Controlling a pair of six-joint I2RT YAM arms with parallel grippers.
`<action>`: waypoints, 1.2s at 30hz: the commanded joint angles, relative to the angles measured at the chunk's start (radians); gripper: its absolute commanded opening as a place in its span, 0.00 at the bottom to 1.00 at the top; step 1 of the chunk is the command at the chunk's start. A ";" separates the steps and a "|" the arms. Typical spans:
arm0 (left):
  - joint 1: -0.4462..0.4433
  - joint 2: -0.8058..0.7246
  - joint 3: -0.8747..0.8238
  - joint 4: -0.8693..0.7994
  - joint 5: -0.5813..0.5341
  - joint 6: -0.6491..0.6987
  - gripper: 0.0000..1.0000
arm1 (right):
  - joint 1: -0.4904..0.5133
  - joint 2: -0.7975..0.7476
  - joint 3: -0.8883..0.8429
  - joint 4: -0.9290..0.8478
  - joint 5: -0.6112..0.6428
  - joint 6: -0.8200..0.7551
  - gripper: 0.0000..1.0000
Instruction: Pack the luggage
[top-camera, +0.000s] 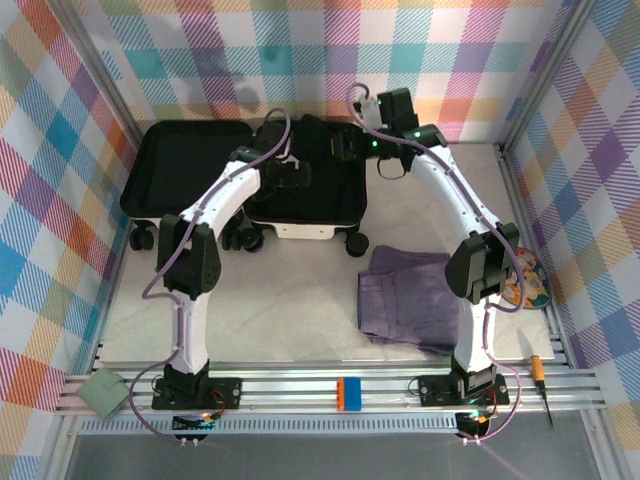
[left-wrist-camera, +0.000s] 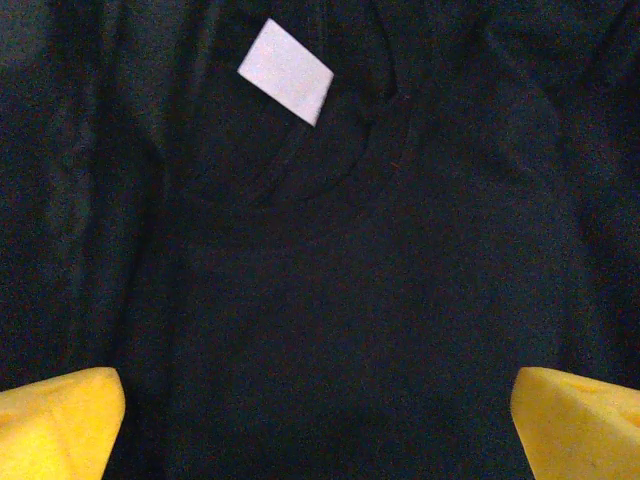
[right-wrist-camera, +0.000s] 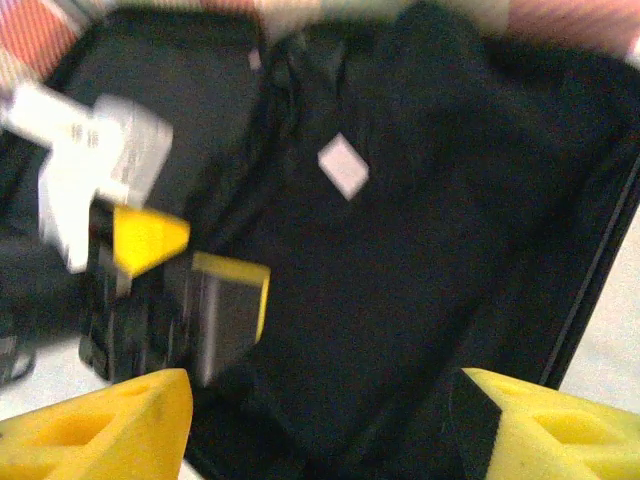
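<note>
L fingers (left-wrist-camera: 60, 425) wide open, empty, directly over black garment (left-wrist-camera: 350, 300) in luggage (top-camera: 300, 230); R fingers (right-wrist-camera: 100, 425) part-open, empty; purple garment (top-camera: 405, 300) on worktop (top-camera: 300, 320) nearer R arm (top-camera: 450, 200).

The left arm (top-camera: 215, 205) and right arm (top-camera: 455, 200) cover part of the white hard-shell suitcase (top-camera: 300, 230), and the folded purple garment (top-camera: 400, 300) is partly hidden under the right elbow. The right wrist view is all smeared, so you can't read the white tag (right-wrist-camera: 343, 165) on the black garment (right-wrist-camera: 420, 280). The yellow fingertips (left-wrist-camera: 60, 420) of the left gripper (left-wrist-camera: 320, 425) are cut off at the bottom corners.
</note>
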 joint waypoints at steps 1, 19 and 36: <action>0.017 0.079 0.124 -0.056 0.037 0.055 0.99 | 0.001 -0.047 -0.107 0.071 -0.101 0.123 0.68; 0.066 0.267 0.247 -0.174 0.028 0.071 0.97 | 0.027 0.005 -0.188 0.168 -0.036 0.242 0.62; 0.025 0.211 0.116 -0.219 0.055 0.054 0.79 | 0.027 -0.151 -0.349 0.210 0.026 0.215 0.64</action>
